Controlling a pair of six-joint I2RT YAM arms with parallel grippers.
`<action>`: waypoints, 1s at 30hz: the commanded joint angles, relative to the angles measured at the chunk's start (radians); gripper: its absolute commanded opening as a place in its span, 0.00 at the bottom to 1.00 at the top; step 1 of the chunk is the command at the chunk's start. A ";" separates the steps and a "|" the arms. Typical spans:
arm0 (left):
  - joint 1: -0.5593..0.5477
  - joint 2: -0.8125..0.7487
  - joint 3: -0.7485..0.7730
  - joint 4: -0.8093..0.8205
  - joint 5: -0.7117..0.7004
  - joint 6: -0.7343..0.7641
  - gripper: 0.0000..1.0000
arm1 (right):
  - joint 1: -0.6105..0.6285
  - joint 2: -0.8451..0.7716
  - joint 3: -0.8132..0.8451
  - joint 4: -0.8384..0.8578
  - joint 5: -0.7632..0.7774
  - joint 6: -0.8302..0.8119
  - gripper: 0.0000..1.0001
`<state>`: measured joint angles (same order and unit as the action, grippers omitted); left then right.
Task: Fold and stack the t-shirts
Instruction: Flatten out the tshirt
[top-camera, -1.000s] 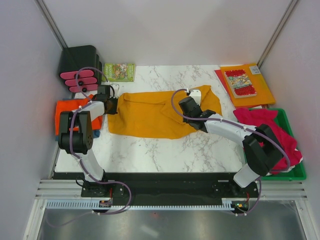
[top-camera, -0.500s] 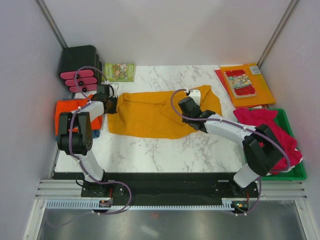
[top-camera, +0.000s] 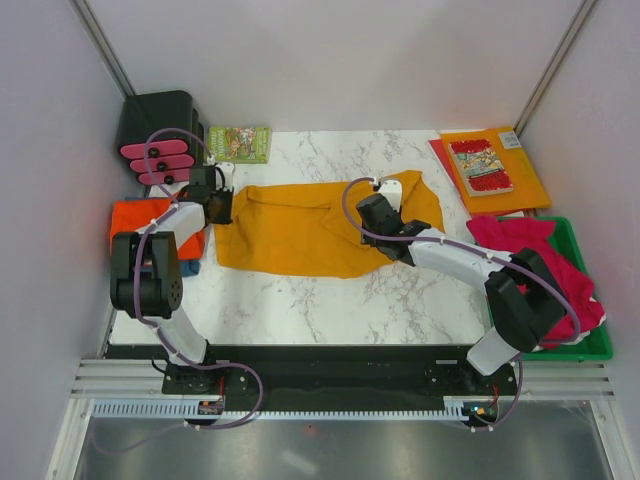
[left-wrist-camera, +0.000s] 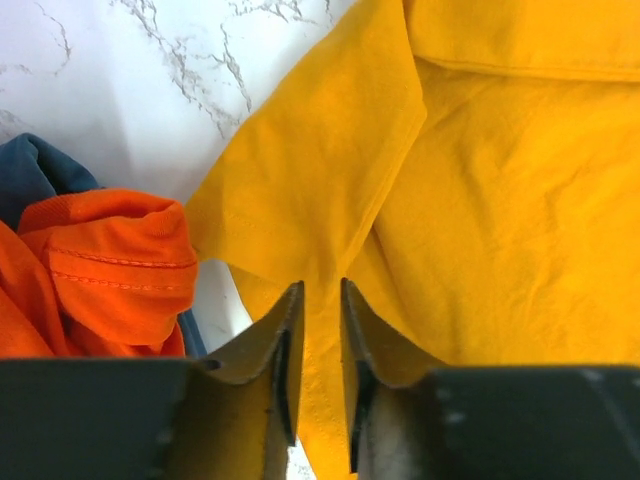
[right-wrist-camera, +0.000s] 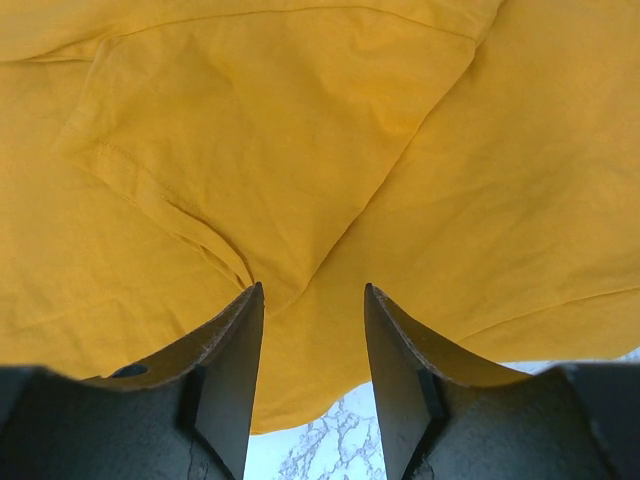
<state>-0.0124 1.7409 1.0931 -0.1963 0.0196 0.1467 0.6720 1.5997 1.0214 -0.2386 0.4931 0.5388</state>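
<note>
Left gripper (left-wrist-camera: 320, 292): the fingers stand a narrow slit apart, tips just above the left sleeve end of the mustard t-shirt (top-camera: 300, 230). Cloth shows through the slit, but no fold is seen clamped.

Right gripper (right-wrist-camera: 312, 295): the jaws stand wide apart just above the same shirt's right half, with nothing between them.

Left arm: the elbow is raised above the tabletop's (top-camera: 330, 300) left edge. The forearm runs toward the far edge, with the wrist turned right.

Right arm: the elbow is bent near the right edge. The forearm reaches left and far across the marble.

The mustard shirt lies spread flat across the tabletop's far middle. A red-orange t-shirt (top-camera: 135, 220) lies bunched at the left edge, over a blue t-shirt (left-wrist-camera: 30, 175). The crimson-pink t-shirts (top-camera: 520, 235) are heaped in a green bin (top-camera: 575, 350) at the right edge.
</note>
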 joint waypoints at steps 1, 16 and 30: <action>0.003 0.023 0.030 -0.017 0.006 0.014 0.33 | 0.006 -0.027 -0.003 0.032 0.002 0.016 0.52; 0.003 0.103 0.063 -0.037 -0.010 0.019 0.39 | 0.008 -0.009 -0.004 0.035 -0.001 0.015 0.52; 0.003 0.106 0.076 -0.046 -0.017 0.019 0.15 | 0.009 -0.007 -0.017 0.042 -0.007 0.021 0.52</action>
<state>-0.0124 1.8553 1.1378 -0.2390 0.0051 0.1486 0.6724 1.5997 1.0214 -0.2306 0.4931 0.5400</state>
